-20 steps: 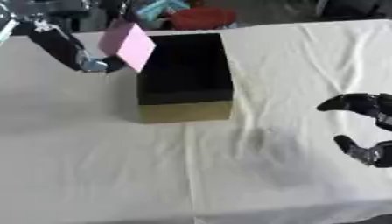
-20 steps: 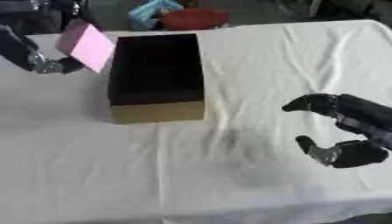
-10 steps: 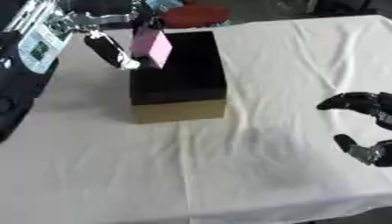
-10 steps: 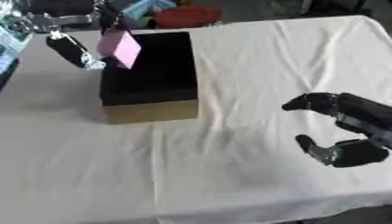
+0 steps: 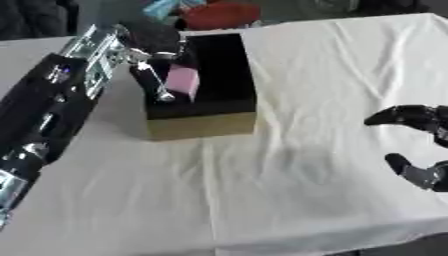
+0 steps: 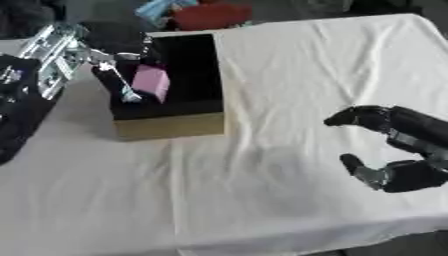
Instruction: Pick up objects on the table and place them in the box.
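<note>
A pink object (image 5: 184, 82) hangs tilted inside the opening of the box (image 5: 203, 126), near its left wall. The box is black inside, with a tan front wall. My left hand (image 5: 154, 59) reaches over the box's left rim from the upper left, its fingers pinching the pink object. My black and silver left forearm (image 5: 54, 102) fills the left side of the view. My right hand (image 6: 398, 149) hovers over the white tablecloth at the right edge, fingers and thumb relaxed in a curve, holding nothing.
A red thing (image 5: 217, 13) and a light blue thing (image 5: 166, 6) lie beyond the table's far edge behind the box. The white cloth (image 5: 289, 165) stretches between the box and my right hand. The table's front edge runs along the bottom.
My left arm has swung right and down, bringing the pink object from beside the box's left wall into its opening. The right hand has stayed in place.
</note>
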{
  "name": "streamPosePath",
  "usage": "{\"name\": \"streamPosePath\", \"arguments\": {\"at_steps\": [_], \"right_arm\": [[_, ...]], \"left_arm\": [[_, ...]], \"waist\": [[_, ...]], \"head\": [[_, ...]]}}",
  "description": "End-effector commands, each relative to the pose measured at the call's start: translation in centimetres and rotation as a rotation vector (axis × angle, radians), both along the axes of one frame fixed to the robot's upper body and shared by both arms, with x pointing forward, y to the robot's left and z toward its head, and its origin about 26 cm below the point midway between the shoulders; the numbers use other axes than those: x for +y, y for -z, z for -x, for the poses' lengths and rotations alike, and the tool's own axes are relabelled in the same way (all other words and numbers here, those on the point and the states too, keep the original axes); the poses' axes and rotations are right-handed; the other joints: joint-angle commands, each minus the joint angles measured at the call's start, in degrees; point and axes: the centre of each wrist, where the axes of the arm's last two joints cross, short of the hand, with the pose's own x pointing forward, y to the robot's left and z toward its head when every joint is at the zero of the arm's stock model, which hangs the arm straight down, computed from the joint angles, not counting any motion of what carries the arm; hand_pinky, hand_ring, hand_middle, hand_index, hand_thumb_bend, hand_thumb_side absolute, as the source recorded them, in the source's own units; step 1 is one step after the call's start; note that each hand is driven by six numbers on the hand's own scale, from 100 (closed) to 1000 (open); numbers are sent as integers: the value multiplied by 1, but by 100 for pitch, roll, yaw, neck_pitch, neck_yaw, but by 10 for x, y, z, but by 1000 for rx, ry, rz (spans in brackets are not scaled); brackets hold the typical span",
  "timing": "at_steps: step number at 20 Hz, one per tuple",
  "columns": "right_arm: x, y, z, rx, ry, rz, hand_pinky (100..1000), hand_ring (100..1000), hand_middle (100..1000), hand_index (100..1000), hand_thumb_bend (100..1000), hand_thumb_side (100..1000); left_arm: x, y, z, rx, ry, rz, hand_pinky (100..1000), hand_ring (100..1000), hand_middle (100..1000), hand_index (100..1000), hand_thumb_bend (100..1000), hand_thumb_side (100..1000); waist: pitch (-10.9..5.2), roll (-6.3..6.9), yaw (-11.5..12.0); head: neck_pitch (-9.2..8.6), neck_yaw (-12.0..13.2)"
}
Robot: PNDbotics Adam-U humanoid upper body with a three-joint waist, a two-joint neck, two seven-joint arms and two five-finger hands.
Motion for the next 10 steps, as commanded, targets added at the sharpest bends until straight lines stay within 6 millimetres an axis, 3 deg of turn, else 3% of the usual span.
{"name": "streamPosePath", "arguments": {"at_steps": [1, 4, 10], "right_arm": [[-2, -10, 0, -29, -253, 285, 818, 840, 828, 935, 100, 686], [-2, -9, 0, -26, -250, 282, 817, 840, 828, 936, 100, 687], [-6, -8, 1, -23, -234, 280, 818, 841, 829, 935, 100, 685]], "left_arm": [[3, -11, 0, 55, 114, -267, 713, 678, 689, 838, 535, 470], [10, -20, 1, 17, 122, -218, 714, 682, 699, 859, 565, 485], [33, -58, 18, -81, 197, -31, 692, 656, 671, 850, 397, 374]], "waist": [[-83, -19, 1], [-95, -26, 27], [-113, -47, 107]], "head": [[28, -5], [28, -22], [28, -67]]}}
